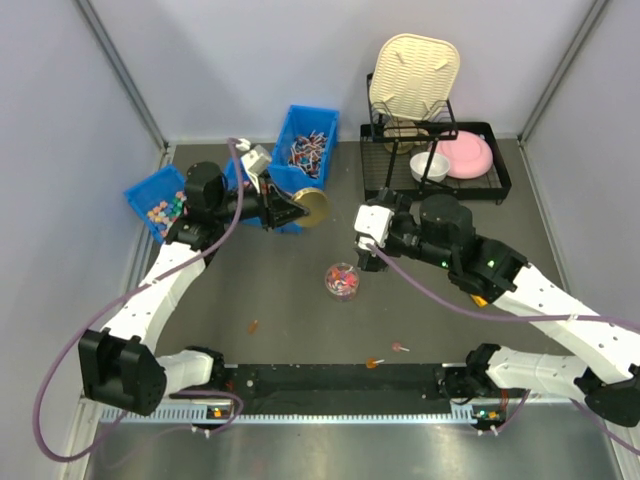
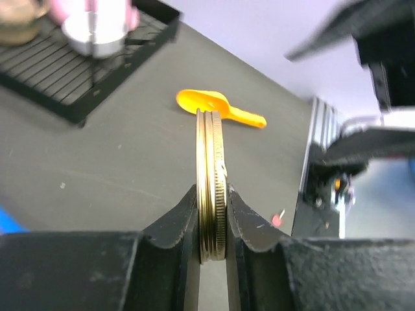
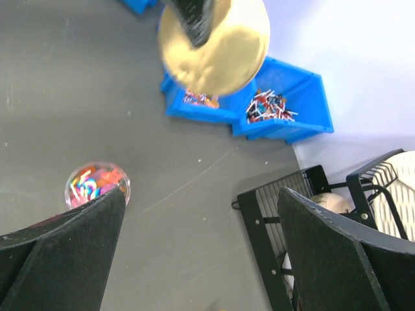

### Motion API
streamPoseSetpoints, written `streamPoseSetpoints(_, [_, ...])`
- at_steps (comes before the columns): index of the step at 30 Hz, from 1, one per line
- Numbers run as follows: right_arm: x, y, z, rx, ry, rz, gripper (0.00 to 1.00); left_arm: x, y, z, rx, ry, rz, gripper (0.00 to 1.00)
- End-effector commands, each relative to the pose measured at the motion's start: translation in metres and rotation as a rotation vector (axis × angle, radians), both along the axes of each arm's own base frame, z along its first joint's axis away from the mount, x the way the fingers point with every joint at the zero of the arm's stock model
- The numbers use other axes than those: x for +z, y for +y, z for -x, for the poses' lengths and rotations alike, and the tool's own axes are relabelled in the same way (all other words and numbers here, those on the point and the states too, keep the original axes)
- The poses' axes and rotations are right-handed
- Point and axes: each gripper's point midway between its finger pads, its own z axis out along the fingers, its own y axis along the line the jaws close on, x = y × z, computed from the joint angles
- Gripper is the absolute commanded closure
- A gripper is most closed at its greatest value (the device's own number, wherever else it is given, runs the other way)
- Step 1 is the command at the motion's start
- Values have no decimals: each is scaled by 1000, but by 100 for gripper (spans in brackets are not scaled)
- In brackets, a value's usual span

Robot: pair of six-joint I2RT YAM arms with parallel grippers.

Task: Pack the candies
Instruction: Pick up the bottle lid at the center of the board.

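Observation:
A small clear jar (image 1: 342, 280) on the table holds the candies (image 1: 343, 276), tiny mixed-colour sweets; it also shows in the right wrist view (image 3: 97, 184). My left gripper (image 1: 297, 209) is shut on a gold lid (image 1: 315, 207), held in the air left of and above the jar. In the left wrist view the lid (image 2: 211, 168) stands edge-on between the fingers. My right gripper (image 1: 371, 257) is open and empty in the air above the jar. More small candies (image 3: 198, 98) lie in a blue bin behind the lid (image 3: 214, 45).
A blue bin of pastel cubes (image 1: 160, 205) stands at the left and a blue bin of stick sweets (image 1: 306, 150) at the back. A black dish rack (image 1: 497, 180) holds bowls at the back right. A yellow scoop (image 2: 217, 107) lies under my right arm. Loose sweets (image 1: 400, 348) lie near the front.

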Motion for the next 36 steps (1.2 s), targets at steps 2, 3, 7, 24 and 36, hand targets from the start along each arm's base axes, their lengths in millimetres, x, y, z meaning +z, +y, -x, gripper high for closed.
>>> streamPoseSetpoints(2, [3, 7, 7, 60, -44, 0, 1, 25, 18, -28, 160, 129, 172, 100])
streamPoseSetpoints(3, [1, 8, 7, 66, -41, 3, 1, 23, 22, -31, 172, 141, 181, 100])
streamPoseSetpoints(7, [-4, 12, 12, 102, -22, 1, 1, 20, 26, -33, 186, 193, 216, 100])
streamPoseSetpoints(24, [2, 43, 30, 245, 108, -25, 1, 16, 40, -15, 236, 360, 392, 100])
streamPoseSetpoints(36, [24, 74, 9, 211, 88, -21, 1, -11, 39, -24, 261, 474, 345, 100])
